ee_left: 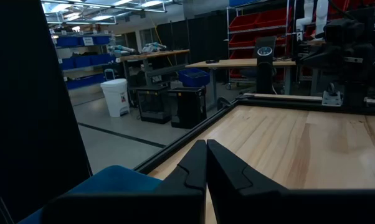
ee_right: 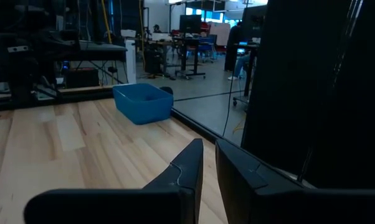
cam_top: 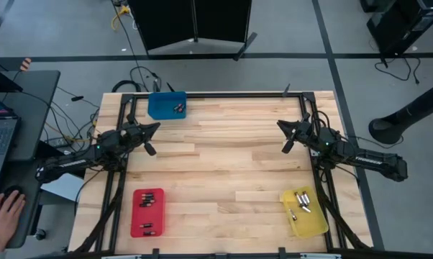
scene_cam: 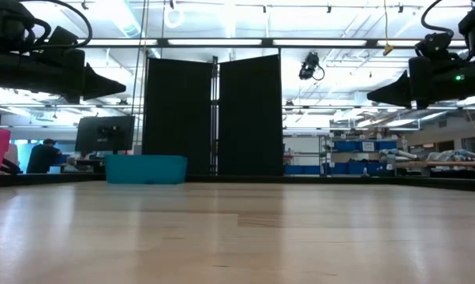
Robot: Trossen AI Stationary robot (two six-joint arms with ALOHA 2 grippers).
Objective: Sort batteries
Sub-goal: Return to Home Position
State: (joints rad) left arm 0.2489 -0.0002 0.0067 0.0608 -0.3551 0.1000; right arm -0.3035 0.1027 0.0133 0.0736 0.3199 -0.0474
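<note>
Light wooden table (cam_top: 224, 165), grey workshop floor around; batteries (cam_top: 147, 201) lie in three bins: red bin (cam_top: 148, 214) at 7 o'clock, yellow bin (cam_top: 313, 224) at 5, blue bin (cam_top: 160, 105) at 11; left gripper (cam_top: 157, 126) at 10, fingers pressed together; right gripper (cam_top: 280, 124) at 2, fingers all but touching; both empty.

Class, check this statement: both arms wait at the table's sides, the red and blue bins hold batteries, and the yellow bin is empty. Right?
No. The high view shows several silvery batteries in the yellow bin, so it is not empty. The rest holds: the left gripper and right gripper are at the sides, and the red bin and blue bin are stocked.
</note>
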